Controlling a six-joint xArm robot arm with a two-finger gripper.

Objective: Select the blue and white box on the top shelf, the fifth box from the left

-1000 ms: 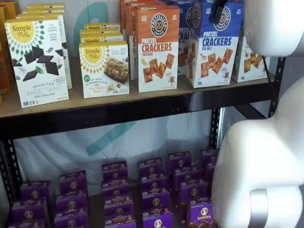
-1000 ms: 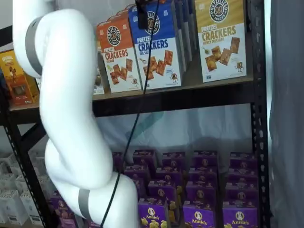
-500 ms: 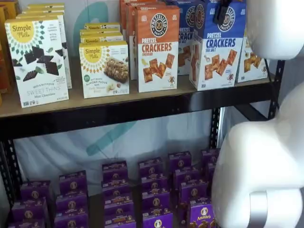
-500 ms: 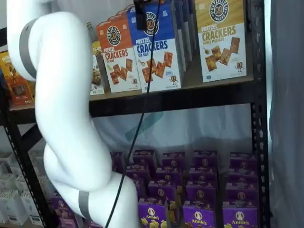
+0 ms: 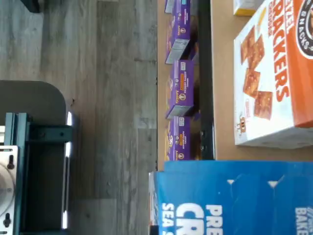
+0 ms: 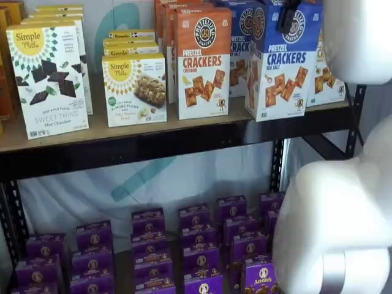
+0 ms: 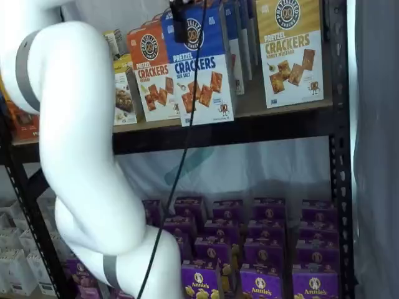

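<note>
The blue and white box (image 6: 283, 64) reads "PRETZEL CRACKERS SEA SALT" and stands tilted at the front of the top shelf (image 6: 141, 146). Its bottom edge overlaps the black front beam in both shelf views. My gripper (image 6: 286, 21) is shut on the box's top, with one black finger showing over its round logo. In a shelf view the box (image 7: 201, 65) hangs forward of its row under the gripper (image 7: 179, 28). The wrist view shows the box's blue part (image 5: 234, 200) close up, beside the orange Cheddar box (image 5: 279, 73).
More blue boxes (image 6: 240, 43) stand behind it. A yellow-topped cracker box (image 7: 290, 53) stands to the right. Simple Mills boxes (image 6: 49, 79) are at the left. Purple Annie's boxes (image 6: 199, 236) fill the lower level. My white arm (image 7: 81, 143) stands before the shelves.
The blue and white box has come forward and slightly right with the gripper, and its bottom now overlaps the shelf's front beam. The arm has shifted too.
</note>
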